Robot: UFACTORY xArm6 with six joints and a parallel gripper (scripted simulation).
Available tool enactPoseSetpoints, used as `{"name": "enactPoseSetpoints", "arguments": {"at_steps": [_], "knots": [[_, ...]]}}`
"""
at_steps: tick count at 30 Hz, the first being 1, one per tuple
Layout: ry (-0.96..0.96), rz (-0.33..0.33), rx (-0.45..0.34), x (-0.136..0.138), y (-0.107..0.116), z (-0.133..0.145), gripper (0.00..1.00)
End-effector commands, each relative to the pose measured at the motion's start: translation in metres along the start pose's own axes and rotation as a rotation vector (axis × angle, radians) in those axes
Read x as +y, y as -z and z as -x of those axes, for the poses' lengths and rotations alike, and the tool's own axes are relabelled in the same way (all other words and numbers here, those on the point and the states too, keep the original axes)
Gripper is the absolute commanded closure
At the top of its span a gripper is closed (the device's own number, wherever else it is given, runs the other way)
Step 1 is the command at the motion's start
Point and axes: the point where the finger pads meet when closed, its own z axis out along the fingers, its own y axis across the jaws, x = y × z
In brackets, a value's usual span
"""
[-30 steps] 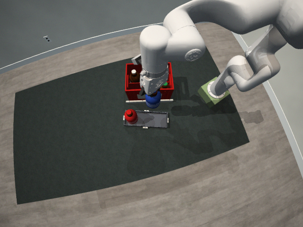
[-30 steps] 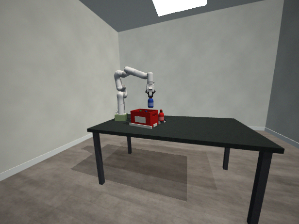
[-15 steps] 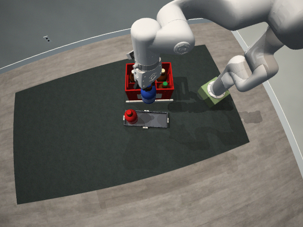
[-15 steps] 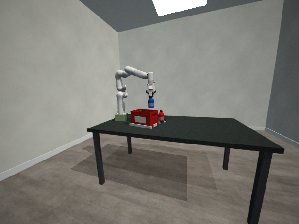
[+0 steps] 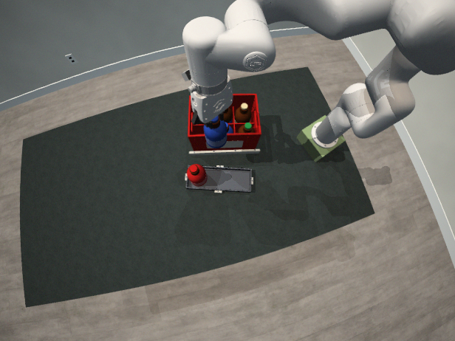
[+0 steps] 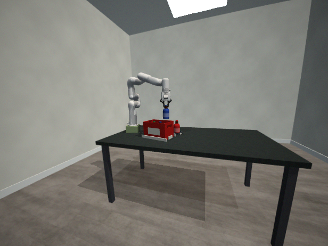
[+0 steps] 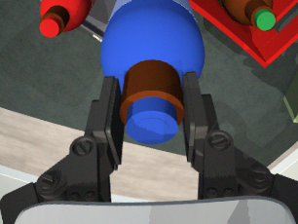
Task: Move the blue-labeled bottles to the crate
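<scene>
My gripper (image 7: 151, 93) is shut on the neck of a blue-labeled bottle (image 7: 154, 34) with a blue cap and holds it upright in the air. In the overhead view the bottle (image 5: 216, 133) hangs over the near left part of the red crate (image 5: 230, 124). In the side view the bottle (image 6: 166, 112) is clear above the crate (image 6: 158, 128). The crate holds a white-capped bottle (image 5: 244, 111), a green-capped bottle (image 5: 247, 128) and a blue-capped one partly hidden by my gripper. A red-labeled bottle (image 5: 196, 174) stands upright at the left end of the grey tray (image 5: 219, 179).
The crate rests on a pale base strip (image 5: 224, 150). The arm's green base block (image 5: 322, 142) stands to the right of the crate. The dark table (image 6: 207, 144) stretches far to the right in the side view.
</scene>
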Motion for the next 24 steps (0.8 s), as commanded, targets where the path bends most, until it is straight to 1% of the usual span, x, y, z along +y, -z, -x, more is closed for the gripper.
{"name": "enactPoseSetpoints", "arguments": {"at_steps": [1, 21, 24], "knots": [[0.0, -0.004, 0.002, -0.001, 0.002, -0.016, 1.0], [0.0, -0.004, 0.002, -0.001, 0.002, -0.054, 1.0], [0.0, -0.004, 0.002, -0.001, 0.002, -0.055, 1.0]]}}
